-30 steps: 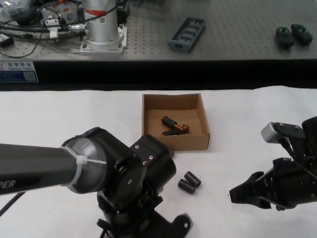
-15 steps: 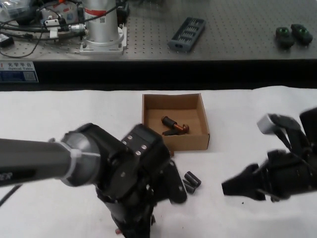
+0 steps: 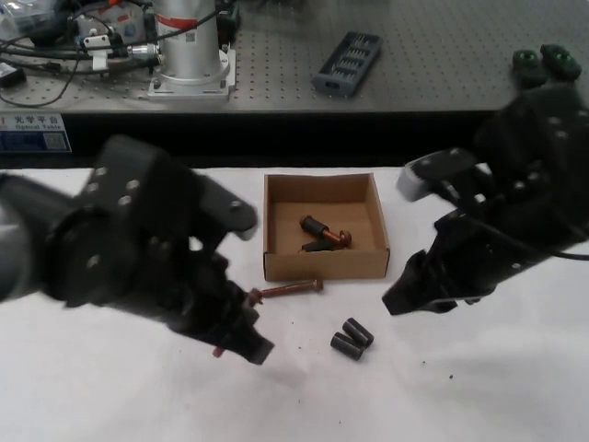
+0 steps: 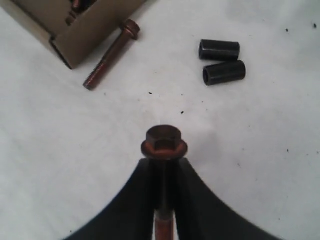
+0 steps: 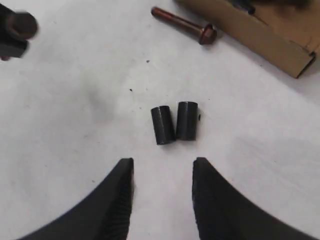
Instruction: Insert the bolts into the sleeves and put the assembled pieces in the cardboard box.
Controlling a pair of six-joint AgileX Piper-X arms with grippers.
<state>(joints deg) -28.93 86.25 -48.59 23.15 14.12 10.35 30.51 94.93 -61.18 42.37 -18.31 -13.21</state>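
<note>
On the white table [image 3: 497,396], your open right gripper [image 5: 163,167] hangs near the two sleeves [image 5: 163,125] lying side by side before the cardboard box [image 3: 322,263], long axes square to its closing line; your left gripper [image 4: 164,167] clamps a bolt [image 4: 164,142].

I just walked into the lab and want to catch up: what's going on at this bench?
Two robot arms are pairing bolts with sleeves. The left hand is shut on a copper-coloured bolt, held above the white cloth. The right hand is open and hovers over two black sleeves lying side by side. A second bolt lies loose by the front wall of the cardboard box, which already holds at least one assembled piece.
</note>
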